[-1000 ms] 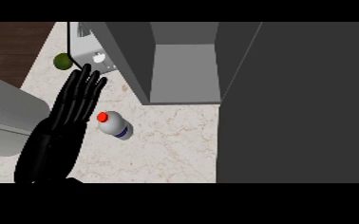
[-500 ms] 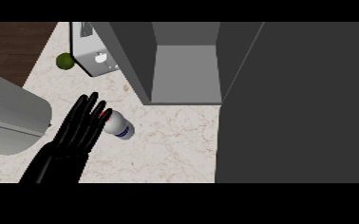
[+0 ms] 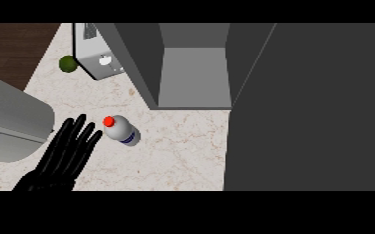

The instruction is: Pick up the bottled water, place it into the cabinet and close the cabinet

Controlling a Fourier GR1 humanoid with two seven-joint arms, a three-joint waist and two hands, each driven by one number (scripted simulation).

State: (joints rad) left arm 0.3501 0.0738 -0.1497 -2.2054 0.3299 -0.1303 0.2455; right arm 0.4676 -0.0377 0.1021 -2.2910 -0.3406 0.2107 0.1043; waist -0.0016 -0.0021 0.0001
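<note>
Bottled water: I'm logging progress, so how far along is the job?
Nothing is done yet. The bottled water stands on the counter, unheld. The left hand is open just beside it. Grasping, placing it in the open cabinet and closing are all left.

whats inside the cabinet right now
The open cabinet shows only its bare grey floor and walls; nothing sits in the part visible. The bottled water is outside on the counter, beside the left hand. The open door hides whatever lies under it.
</note>
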